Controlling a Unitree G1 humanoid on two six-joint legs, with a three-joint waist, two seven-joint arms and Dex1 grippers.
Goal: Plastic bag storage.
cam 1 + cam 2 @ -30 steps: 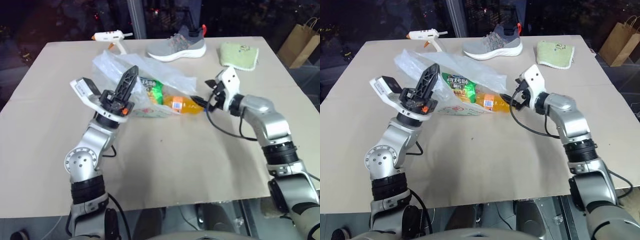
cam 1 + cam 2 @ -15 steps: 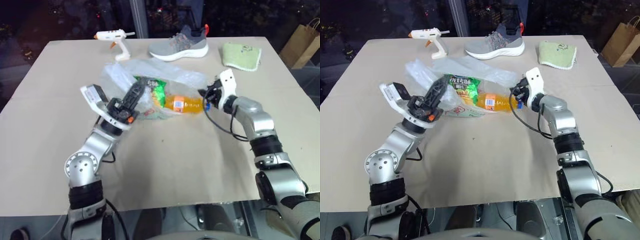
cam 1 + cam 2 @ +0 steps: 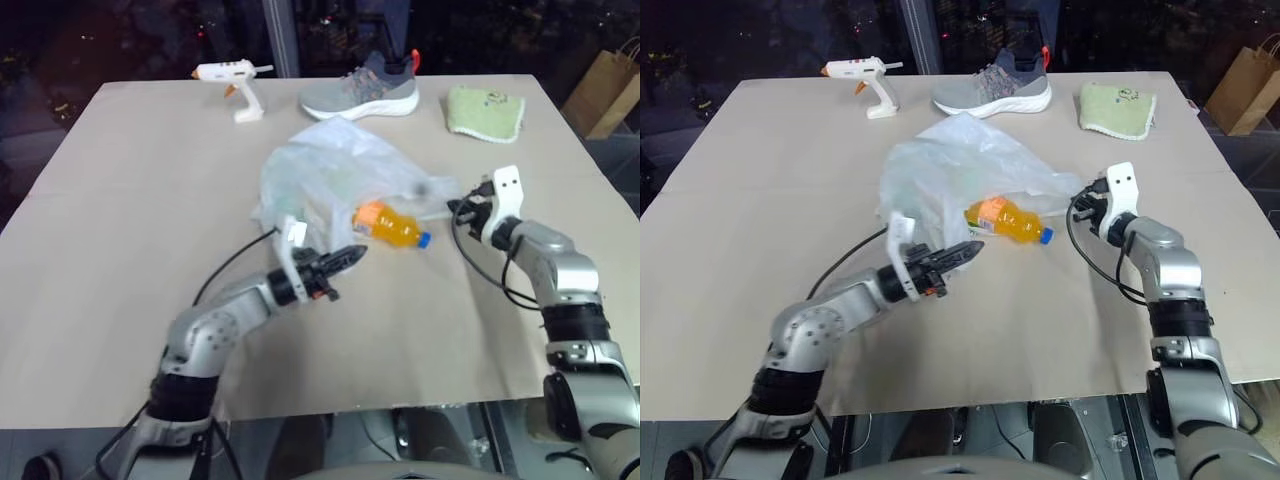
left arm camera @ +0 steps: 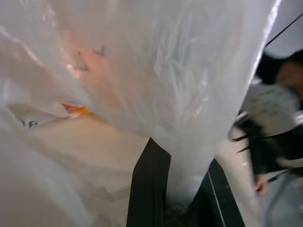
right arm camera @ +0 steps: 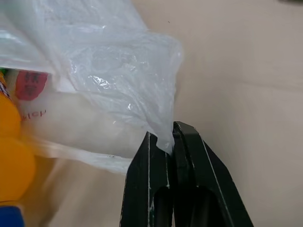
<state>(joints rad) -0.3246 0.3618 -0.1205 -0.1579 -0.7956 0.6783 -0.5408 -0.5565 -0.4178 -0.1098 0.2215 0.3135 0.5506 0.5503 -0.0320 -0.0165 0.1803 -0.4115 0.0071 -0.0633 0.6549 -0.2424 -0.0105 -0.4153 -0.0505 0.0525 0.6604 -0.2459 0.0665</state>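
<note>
The plastic bag [image 3: 330, 170], thin, crinkled and translucent white, lies bunched in the middle of the table. An orange drink bottle [image 3: 392, 227] with a blue cap sticks out from under its near right side. My left gripper [image 3: 352, 256] lies low on the table just in front of the bag, pointing toward the bottle; in its wrist view the black fingers [image 4: 149, 189] are shut with a fold of the bag between them. My right gripper [image 3: 458, 208] is to the right of the bottle, shut on the bag's right edge [image 5: 163, 137].
Along the far edge lie a white glue gun [image 3: 235, 75], a grey shoe [image 3: 362, 92] and a green cloth [image 3: 484, 110]. A brown paper bag [image 3: 605, 85] stands beyond the far right corner. The table top [image 3: 120, 200] is bare cardboard-coloured board.
My right gripper has shut on the bag's edge. My left arm has dropped and swung to the right, turning level. The bag now drapes over the green packet.
</note>
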